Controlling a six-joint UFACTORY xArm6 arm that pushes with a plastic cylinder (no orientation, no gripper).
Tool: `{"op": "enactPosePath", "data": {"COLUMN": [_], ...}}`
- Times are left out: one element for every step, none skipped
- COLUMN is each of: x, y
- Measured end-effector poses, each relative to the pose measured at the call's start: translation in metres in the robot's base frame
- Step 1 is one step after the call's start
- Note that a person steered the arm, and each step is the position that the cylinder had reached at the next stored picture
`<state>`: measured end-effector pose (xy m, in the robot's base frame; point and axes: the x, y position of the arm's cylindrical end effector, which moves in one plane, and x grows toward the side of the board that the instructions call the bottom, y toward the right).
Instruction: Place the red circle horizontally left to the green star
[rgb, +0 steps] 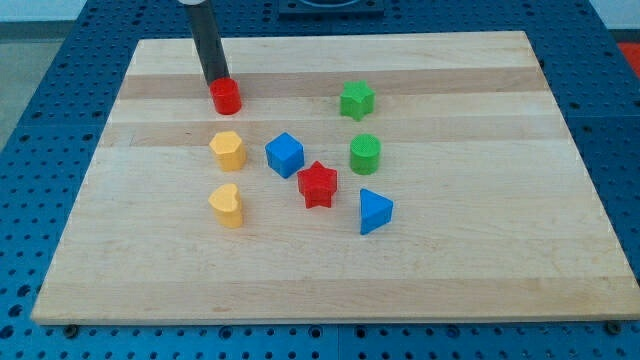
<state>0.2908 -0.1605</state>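
Observation:
The red circle (226, 96) is a small red cylinder at the board's upper left. The green star (356, 100) sits to its right at about the same height, roughly 130 px away. My tip (215, 82) is the lower end of the dark rod coming down from the view's top. It touches or nearly touches the red circle's upper left side.
Below are a yellow pentagon-like block (228, 150), a yellow heart (228, 205), a blue cube (284, 154), a red star (317, 184), a green cylinder (365, 154) and a blue triangle (375, 211). The wooden board (480, 270) lies on a blue perforated table.

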Motion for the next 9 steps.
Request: {"op": "enactPosePath", "data": {"x": [0.0,0.0,0.001,0.001,0.001,0.0014,0.0014,0.0014,0.0014], "y": [0.0004,0.0038,0.007,0.0075,0.0077,0.0091,0.0097,0.0097,0.0097]}}
